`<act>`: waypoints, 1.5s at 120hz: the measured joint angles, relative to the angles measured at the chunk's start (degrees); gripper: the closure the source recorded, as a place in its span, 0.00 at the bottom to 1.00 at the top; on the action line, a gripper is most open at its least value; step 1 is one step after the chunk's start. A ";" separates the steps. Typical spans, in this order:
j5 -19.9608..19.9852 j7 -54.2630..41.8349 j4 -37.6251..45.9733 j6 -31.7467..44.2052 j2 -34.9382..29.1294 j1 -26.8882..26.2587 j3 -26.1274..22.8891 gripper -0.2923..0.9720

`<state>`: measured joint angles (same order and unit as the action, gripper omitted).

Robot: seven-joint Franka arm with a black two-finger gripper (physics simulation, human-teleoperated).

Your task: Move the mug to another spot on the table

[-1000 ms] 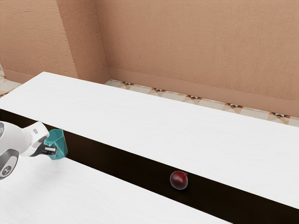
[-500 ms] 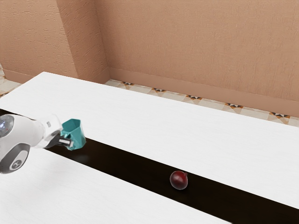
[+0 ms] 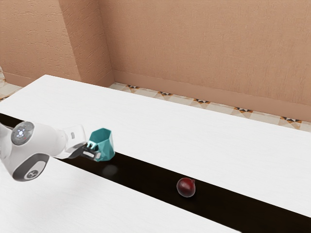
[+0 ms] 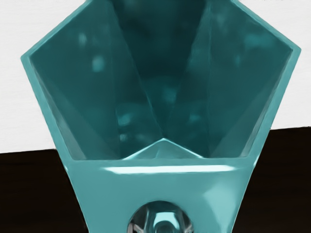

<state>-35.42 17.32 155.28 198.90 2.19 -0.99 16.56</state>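
Tool (image 3: 94, 150) is clamped on the teal faceted glazed mug (image 3: 103, 143), with the black fingers on the side nearest the arm. The mug body hides the exact contact points. Arm comes in from the exterior view's left.

Mug is off the white table (image 3: 170, 128), hanging over the dark band (image 3: 146, 177) that crosses it. Its faint pale reflection shows on the band just underneath. Mug looks tipped a little toward the arm.

Wrist view: five-sided mug mouth (image 4: 160, 92) opens toward the camera and the inside looks empty. White table top (image 4: 24, 102) and the dark band (image 4: 29, 194) lie beneath it.

A dark red round fruit (image 3: 186, 187) lies on the band, well apart from the mug, toward the exterior view's right.

My read: mid-carry, place step not yet done.

How to do it well:
- Pick a landing on plain white surface. I can't tell if the band is flush or recessed, so avoid it.
- Stay well away from the fruit.
- Level the wrist before descending. The mug tapers to a narrow base, so a tilted set-down will likely rock or tip it.
- Lower slowly until the base sits flat, then release.
- Open wide enough to clear the wall, then back out along the fingers' line so nothing drags the mug.
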 joint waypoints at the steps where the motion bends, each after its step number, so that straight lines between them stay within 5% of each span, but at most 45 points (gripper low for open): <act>1: -0.02 -0.01 -0.04 0.01 0.00 -0.03 -0.07 0.80; 80: -0.21 -0.29 -1.00 0.30 4.48 -3.63 -0.73 0.79; 133: -0.63 0.85 -1.02 0.18 4.54 -3.50 -0.83 0.37; 180: -3.01 1.49 -2.65 -0.19 0.64 -3.06 -0.97 0.25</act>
<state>-38.44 18.81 152.63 198.71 2.83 -4.06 15.59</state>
